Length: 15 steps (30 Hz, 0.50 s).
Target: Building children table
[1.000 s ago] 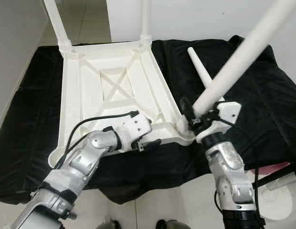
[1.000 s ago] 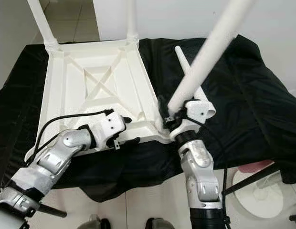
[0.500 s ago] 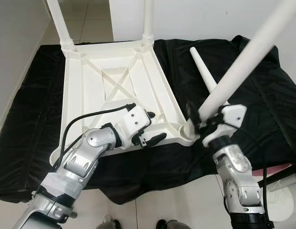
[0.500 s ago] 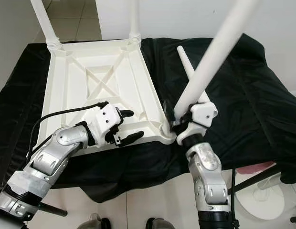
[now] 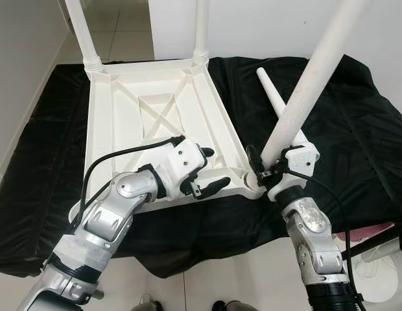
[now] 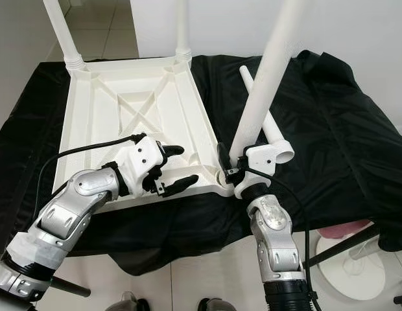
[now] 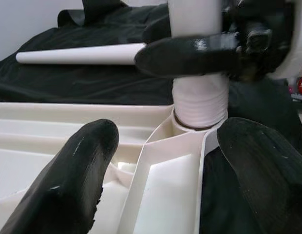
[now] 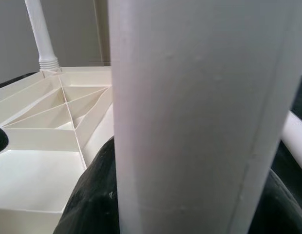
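With the right gripper point(image 5: 260, 170) clamped on the third leg point(image 5: 305, 91) at the upturned table top's point(image 5: 133, 123) 5 o'clock corner socket point(image 7: 192, 127) and the left gripper point(image 5: 202, 173) spread apart over the near rim, the leg likely still needs twisting home.

head stereo: high, looking down | wrists: close, along fingers point(image 7: 83, 180) | shared: tabletop point(image 5: 155, 116) corner
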Motion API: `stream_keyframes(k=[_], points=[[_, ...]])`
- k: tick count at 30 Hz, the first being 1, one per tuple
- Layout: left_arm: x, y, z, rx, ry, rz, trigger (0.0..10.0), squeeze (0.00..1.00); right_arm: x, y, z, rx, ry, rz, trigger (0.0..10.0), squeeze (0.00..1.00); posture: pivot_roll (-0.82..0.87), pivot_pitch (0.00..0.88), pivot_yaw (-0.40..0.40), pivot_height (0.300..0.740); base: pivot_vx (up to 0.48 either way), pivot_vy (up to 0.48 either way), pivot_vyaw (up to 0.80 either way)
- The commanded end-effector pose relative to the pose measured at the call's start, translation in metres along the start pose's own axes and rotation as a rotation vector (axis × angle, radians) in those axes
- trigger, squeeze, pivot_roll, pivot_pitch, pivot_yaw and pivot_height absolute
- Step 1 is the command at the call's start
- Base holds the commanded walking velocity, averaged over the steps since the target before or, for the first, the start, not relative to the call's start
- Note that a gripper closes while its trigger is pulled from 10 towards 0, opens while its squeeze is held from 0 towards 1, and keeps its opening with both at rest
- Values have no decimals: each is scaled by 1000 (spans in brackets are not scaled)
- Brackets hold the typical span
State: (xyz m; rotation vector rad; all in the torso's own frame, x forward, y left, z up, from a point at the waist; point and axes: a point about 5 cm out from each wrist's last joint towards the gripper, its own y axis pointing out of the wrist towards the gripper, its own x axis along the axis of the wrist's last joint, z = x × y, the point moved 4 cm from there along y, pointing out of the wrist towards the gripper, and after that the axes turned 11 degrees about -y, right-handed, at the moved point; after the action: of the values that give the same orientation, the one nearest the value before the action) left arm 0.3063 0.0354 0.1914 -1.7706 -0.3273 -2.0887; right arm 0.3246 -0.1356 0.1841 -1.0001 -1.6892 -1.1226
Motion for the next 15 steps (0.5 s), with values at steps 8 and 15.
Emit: stream_keyframes(k=[8,15], points=[[0,-6,-11,-86,2,17,10000,0,17,8,-11,18,26,-82,10000,0,-24,108,-11,740,0,0,0],[2,-8,-6,-49,16,20,10000,0,16,8,-13,19,3,-82,10000,0,-19,113,-17,740,0,0,0]])
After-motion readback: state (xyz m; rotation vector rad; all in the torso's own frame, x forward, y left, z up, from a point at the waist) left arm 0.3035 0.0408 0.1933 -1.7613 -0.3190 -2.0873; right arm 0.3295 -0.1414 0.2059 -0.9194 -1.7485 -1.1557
